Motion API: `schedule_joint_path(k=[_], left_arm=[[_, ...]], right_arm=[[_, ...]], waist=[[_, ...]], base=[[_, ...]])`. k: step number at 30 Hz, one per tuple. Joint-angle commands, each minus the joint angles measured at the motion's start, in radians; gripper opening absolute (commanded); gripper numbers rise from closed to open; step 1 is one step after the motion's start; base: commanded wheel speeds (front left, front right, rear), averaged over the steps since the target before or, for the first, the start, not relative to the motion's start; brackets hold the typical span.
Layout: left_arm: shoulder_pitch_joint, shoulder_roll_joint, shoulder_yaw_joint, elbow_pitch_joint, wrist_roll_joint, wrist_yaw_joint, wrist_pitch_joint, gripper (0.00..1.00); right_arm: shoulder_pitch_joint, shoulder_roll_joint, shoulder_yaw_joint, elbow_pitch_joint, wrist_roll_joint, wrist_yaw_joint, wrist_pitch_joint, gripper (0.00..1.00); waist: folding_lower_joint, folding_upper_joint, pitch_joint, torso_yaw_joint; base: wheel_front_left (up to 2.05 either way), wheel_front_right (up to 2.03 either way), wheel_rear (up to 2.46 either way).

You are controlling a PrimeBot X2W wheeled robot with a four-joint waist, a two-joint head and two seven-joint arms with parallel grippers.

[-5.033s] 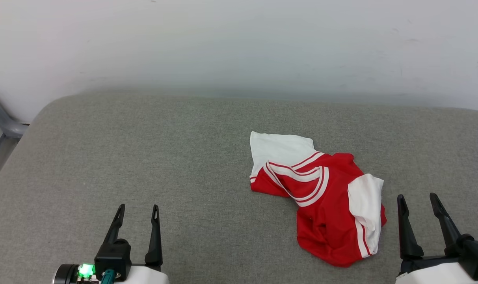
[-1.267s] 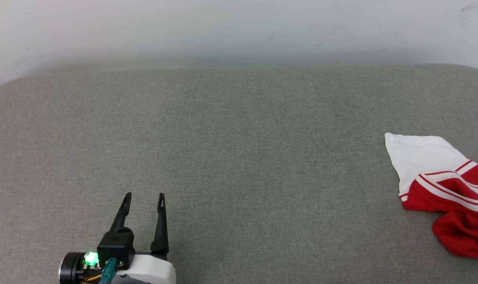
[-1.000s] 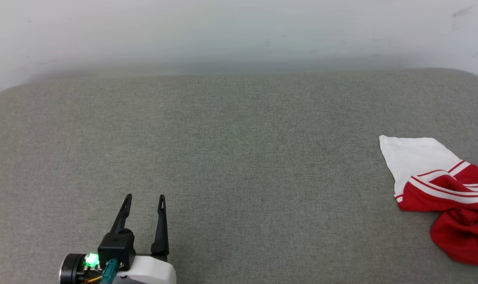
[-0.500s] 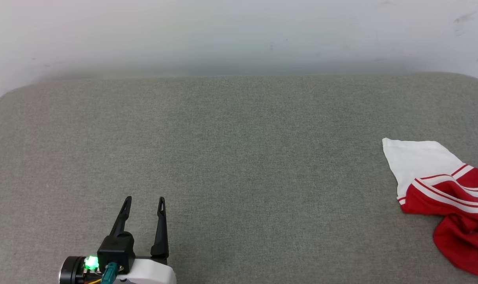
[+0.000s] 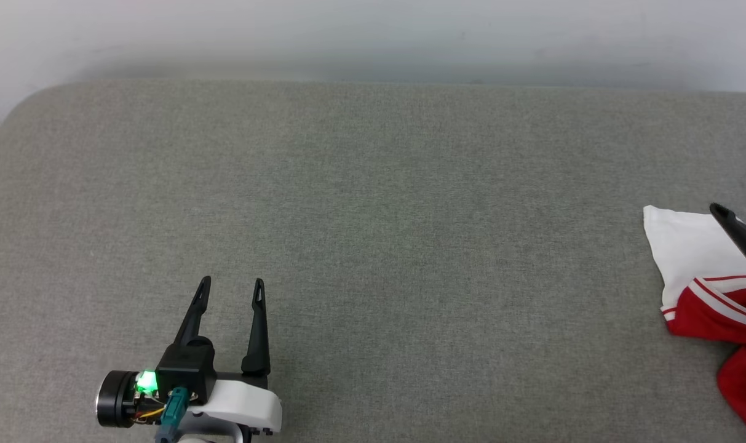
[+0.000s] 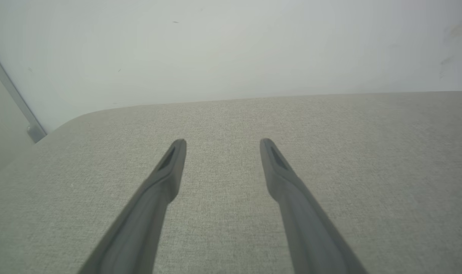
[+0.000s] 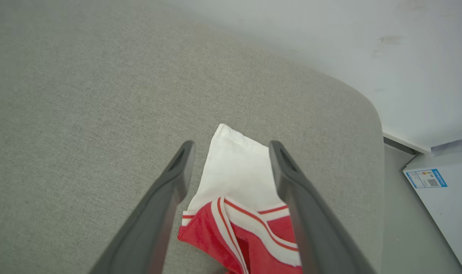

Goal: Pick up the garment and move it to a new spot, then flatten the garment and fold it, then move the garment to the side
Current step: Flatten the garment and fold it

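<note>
Grey padded surface (image 5: 373, 203), white wall behind; shirt (image 5: 695, 264) at 3 o'clock edge.
L gripper (image 5: 233, 281) at 7 o'clock, fingers pointing up, wide open, empty. R gripper (image 7: 231, 144) angled over shirt's white sleeve, spread wide, holding nothing. Shirt crumpled, red w/ striped trim.

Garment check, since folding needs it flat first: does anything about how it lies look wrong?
Yes. The jersey T-shirt lies crumpled near the right end of the grey cushion: white sleeve flat, red body bunched and folded over itself. The right gripper hangs over the sleeve, jaws open.
</note>
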Motion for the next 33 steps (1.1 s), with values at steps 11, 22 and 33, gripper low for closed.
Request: schedule_joint_path(k=[11, 22, 33], left_arm=[[-0.055, -0.001, -0.027, -0.01, -0.015, 0.017, -0.003, 1.0], [-0.082, -0.001, -0.041, -0.017, -0.024, 0.03, -0.003, 1.0], [-0.079, -0.001, -0.035, -0.005, -0.02, 0.032, -0.003, 1.0]], right_arm=[[-0.072, -0.124, 0.24, 0.154, 0.091, -0.001, 0.315, 1.0], [-0.036, -0.068, 0.368, 0.383, 0.118, -0.001, 0.293, 1.0], [-0.111, -0.048, 0.396, 0.433, 0.142, -0.001, 0.107, 0.0]], waist=[[-0.0001, -0.0001, 0.094, 0.076], [-0.0001, -0.0001, 0.15, 0.094], [-0.0001, -0.0001, 0.131, 0.068]], base=[[0.0, 0.0, 0.0], [0.0, 0.0, 0.0], [0.0, 0.0, 0.0]])
